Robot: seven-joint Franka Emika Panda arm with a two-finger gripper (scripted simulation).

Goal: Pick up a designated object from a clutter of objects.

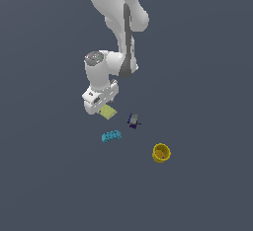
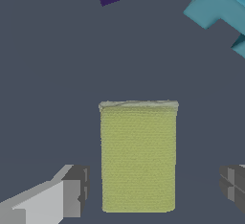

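Where the end effector [image 2: 150, 189] spreads, a textured flat yellow-green plate [image 2: 138, 157] lies.

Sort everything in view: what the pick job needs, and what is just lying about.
Needed for the job:
- yellow-green oblong plate
- end effector, open, straddling the plate

Just lying about:
- cyan studded brick
- small dark purple piece
- yellow round cup
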